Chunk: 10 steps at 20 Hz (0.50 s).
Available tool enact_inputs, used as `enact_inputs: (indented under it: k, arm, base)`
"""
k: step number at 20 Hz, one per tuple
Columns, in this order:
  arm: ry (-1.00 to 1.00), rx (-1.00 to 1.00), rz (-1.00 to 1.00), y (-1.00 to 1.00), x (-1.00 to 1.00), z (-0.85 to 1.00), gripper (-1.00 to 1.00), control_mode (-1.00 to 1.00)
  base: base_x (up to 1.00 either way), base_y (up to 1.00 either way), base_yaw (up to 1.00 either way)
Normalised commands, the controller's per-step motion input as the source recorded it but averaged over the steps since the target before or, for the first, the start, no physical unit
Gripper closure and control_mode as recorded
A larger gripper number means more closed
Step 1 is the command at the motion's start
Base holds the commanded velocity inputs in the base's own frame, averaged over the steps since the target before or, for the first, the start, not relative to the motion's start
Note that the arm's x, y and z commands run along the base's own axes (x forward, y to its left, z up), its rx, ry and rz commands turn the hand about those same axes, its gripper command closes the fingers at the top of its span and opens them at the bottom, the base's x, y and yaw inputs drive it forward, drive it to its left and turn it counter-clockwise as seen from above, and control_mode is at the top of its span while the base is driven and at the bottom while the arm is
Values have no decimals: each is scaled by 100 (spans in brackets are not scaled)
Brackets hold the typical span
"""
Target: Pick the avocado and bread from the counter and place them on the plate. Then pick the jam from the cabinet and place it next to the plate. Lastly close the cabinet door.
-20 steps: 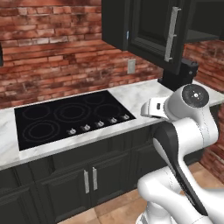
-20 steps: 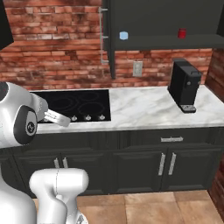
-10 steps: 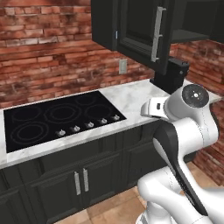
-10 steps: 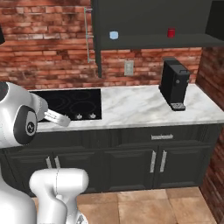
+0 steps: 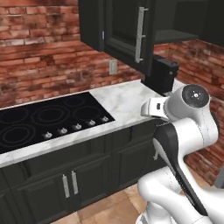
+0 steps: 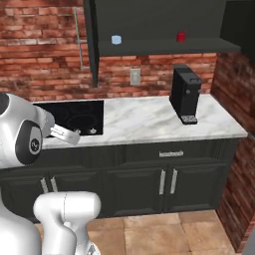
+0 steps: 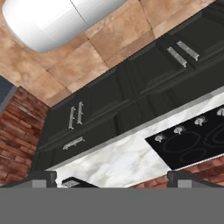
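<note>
The upper cabinet stands open, its dark door (image 6: 90, 42) swung out to the left with a long handle; the same door (image 5: 124, 30) hangs over the counter in the left base view. On the cabinet shelf (image 6: 164, 47) sit a small red jar (image 6: 181, 37) and a small pale blue item (image 6: 116, 40); which one is the jam I cannot tell. My gripper (image 7: 113, 180) is open, with nothing between its widely spread fingertips (image 7: 43, 177). The hand is held folded near the arm, off the counter's front edge, looking at the lower cabinets.
A white marble counter (image 6: 144, 119) runs between a black cooktop (image 6: 74, 114) and a brick side wall (image 6: 234, 99). A black coffee machine (image 6: 185, 94) stands at the counter's right. Dark lower cabinet doors (image 7: 100, 109) and a tiled floor (image 7: 109, 48) lie below.
The whole scene has slid left in both base views, so the base has driven right along the counter. The arm keeps the same folded pose and the gripper stays open.
</note>
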Motion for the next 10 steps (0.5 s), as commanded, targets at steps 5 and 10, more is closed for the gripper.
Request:
enact_inputs:
  k: [5, 10]
  arm:
    - [0, 0, 0, 0, 0, 0, -100, 100]
    - [0, 0, 0, 0, 0, 0, -100, 100]
  base:
    - [-6, -55, -3]
    - [0, -63, -1]
